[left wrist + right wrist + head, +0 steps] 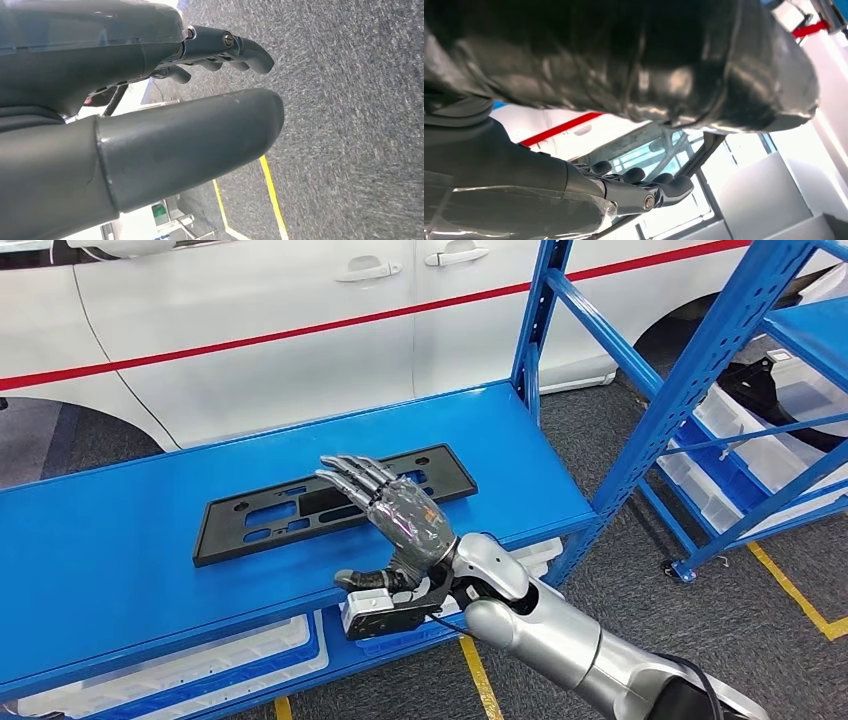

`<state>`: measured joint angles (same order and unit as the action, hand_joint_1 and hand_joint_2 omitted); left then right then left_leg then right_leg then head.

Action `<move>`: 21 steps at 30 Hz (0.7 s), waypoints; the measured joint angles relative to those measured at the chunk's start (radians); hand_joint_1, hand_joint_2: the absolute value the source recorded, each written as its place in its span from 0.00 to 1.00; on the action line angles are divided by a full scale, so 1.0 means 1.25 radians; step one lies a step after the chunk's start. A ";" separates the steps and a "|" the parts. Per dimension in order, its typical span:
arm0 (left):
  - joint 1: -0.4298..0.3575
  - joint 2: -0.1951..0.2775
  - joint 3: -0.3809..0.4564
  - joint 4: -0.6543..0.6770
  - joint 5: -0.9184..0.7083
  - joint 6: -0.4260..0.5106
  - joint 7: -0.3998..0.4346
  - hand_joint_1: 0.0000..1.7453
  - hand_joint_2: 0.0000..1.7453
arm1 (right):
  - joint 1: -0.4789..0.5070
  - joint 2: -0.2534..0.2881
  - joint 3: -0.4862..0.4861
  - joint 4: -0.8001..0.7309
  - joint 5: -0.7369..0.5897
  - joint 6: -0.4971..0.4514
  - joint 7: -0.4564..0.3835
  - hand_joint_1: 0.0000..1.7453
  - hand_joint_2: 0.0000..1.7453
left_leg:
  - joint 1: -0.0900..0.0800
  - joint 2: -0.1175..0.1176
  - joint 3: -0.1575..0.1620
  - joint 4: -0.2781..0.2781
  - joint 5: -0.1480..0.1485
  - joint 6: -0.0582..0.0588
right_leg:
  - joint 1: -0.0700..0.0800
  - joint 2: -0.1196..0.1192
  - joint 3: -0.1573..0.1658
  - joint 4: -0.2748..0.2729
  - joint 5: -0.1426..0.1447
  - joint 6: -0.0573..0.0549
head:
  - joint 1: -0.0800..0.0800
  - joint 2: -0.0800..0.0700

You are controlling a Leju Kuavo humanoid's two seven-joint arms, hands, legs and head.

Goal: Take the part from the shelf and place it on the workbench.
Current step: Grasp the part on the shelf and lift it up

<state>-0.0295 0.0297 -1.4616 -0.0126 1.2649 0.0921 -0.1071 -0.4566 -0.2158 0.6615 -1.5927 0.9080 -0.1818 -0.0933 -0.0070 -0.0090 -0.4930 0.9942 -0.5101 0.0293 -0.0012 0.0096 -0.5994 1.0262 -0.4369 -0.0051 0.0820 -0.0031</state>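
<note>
While the right hand hangs over the blue surface, its fingers are stretched out straight and close together, back of the hand toward the head camera, nothing in its hold. Fingertips reach over the far long edge of the part; from the head view I cannot tell whether they touch it or hover just above.

Part: flat black rectangular frame with several cut-out slots, lying flat on the surface, long axis running left to right and slightly tilted up toward the right. It sits roughly mid-surface, nearer the back edge than the front.

Right arm: silver, enters from lower right, wrist just over the front edge of the surface.

Right wrist view: dark fingers extended, nothing between them and the thumb.

Left hand: seen in the left wrist view against grey carpet floor with a yellow line. Thumb and fingers apart, fingers lightly curved, holding nothing.

Surroundings: white car with a red stripe behind the surface; blue shelf rack to the right with clear bins on its lower levels; more bins under the surface.
</note>
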 joint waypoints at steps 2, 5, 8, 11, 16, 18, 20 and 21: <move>0.001 -0.003 -0.001 0.000 -0.009 0.003 0.000 0.00 0.00 | 0.023 -0.015 -0.004 -0.015 0.004 -0.023 -0.005 0.00 0.00 | 0.000 -0.001 0.000 0.000 0.000 0.000 | 0.000 -0.001 0.000 0.000 0.000 0.000 | 0.000 0.000; 0.004 -0.005 -0.001 0.000 -0.013 0.007 0.000 0.00 0.00 | 0.045 -0.031 -0.009 -0.030 0.005 -0.032 -0.018 0.00 0.00 | 0.000 0.000 -0.001 0.000 -0.001 -0.001 | 0.000 0.000 0.000 0.000 0.000 0.000 | 0.000 0.000; 0.004 -0.005 -0.001 0.000 -0.013 0.005 0.000 0.00 0.00 | 0.041 -0.033 -0.009 -0.037 0.003 -0.009 -0.015 0.00 0.00 | 0.000 0.001 -0.001 0.000 -0.001 -0.001 | -0.001 0.002 0.000 0.000 0.000 0.001 | 0.000 0.000; 0.005 -0.005 -0.001 0.000 -0.015 0.004 0.000 0.00 0.00 | 0.029 -0.033 -0.008 -0.040 0.006 0.006 -0.012 0.00 0.00 | 0.000 0.001 -0.001 0.000 -0.001 -0.001 | -0.001 0.001 0.001 0.000 0.000 0.001 | 0.000 0.000; 0.005 -0.005 -0.002 0.000 -0.022 0.010 -0.005 0.00 0.00 | 0.016 -0.032 -0.006 -0.048 0.008 0.008 -0.005 0.00 0.00 | 0.000 0.001 -0.001 0.000 -0.001 -0.001 | -0.001 0.001 0.001 0.000 0.000 0.001 | 0.000 0.000; 0.005 -0.005 -0.002 0.000 -0.023 0.011 -0.009 0.00 0.00 | 0.014 -0.032 -0.006 -0.049 0.008 0.008 -0.001 0.00 0.00 | 0.000 0.001 -0.001 0.000 -0.001 -0.001 | -0.001 0.001 0.001 0.000 0.000 0.001 | 0.000 0.000; 0.004 -0.005 -0.002 0.000 -0.024 0.013 -0.011 0.00 0.00 | 0.012 -0.032 -0.006 -0.049 0.008 0.008 -0.001 0.00 0.00 | 0.000 0.001 -0.001 0.000 -0.001 -0.001 | -0.001 0.001 0.001 0.000 0.000 0.001 | 0.000 0.000; 0.004 -0.005 -0.002 0.000 -0.024 0.013 -0.012 0.00 0.00 | 0.011 -0.032 -0.006 -0.049 0.007 0.008 0.000 0.00 0.00 | 0.000 0.001 -0.001 0.000 -0.001 -0.001 | -0.001 0.001 0.001 0.000 0.000 0.001 | 0.000 0.000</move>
<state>-0.0241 0.0240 -1.4641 -0.0126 1.2349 0.1084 -0.1224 -0.4432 -0.2560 0.6542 -1.6537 0.9174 -0.1722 -0.0938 -0.0072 -0.0083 -0.4939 0.9945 -0.5112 0.0286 -0.0020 0.0108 -0.5985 1.0261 -0.4364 -0.0039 0.0820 -0.0031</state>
